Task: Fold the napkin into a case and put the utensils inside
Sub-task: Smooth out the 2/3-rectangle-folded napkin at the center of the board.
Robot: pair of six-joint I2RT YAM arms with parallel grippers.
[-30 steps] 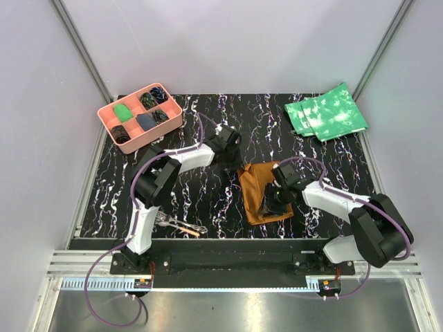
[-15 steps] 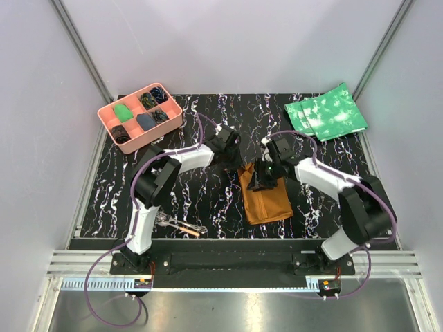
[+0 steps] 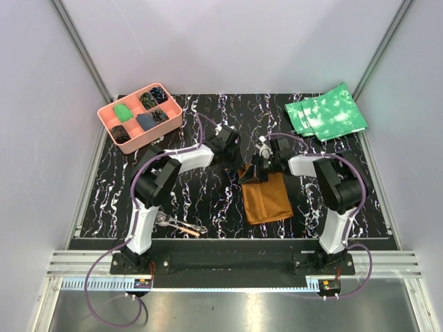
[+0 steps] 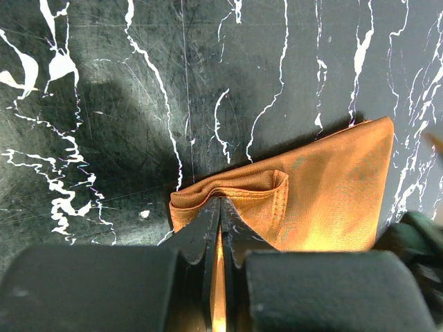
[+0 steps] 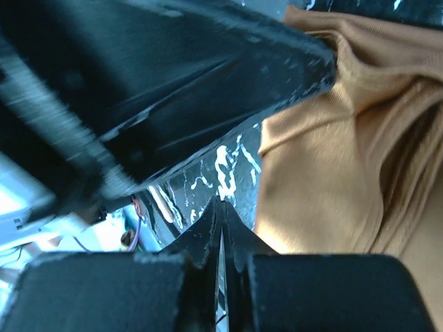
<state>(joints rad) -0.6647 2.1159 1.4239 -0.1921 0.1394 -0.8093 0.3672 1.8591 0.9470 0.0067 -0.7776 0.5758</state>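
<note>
The rust-brown napkin (image 3: 268, 200) lies folded into an oblong at the table's middle. My left gripper (image 3: 235, 160) sits at its far left corner. In the left wrist view that gripper (image 4: 220, 202) is shut on a bunched fold of the napkin (image 4: 332, 194), with cloth showing between the jaws. My right gripper (image 3: 257, 169) is at the napkin's far edge, close beside the left one. In the right wrist view it (image 5: 222, 204) is shut with nothing seen between the jaws, and the napkin (image 5: 325, 180) lies just to its right. The utensils, a fork (image 3: 166, 221) and a slim piece with an orange end (image 3: 190, 230), lie by the left arm's base.
A pink compartment tray (image 3: 156, 137) stands at the far left corner. Green mottled cloths (image 3: 325, 114) lie at the far right. The left arm's black gripper body (image 5: 173, 83) fills the top of the right wrist view.
My right gripper moved from the napkin's near right part up to its far edge and closed. The napkin now lies flatter. My left gripper kept its hold.
</note>
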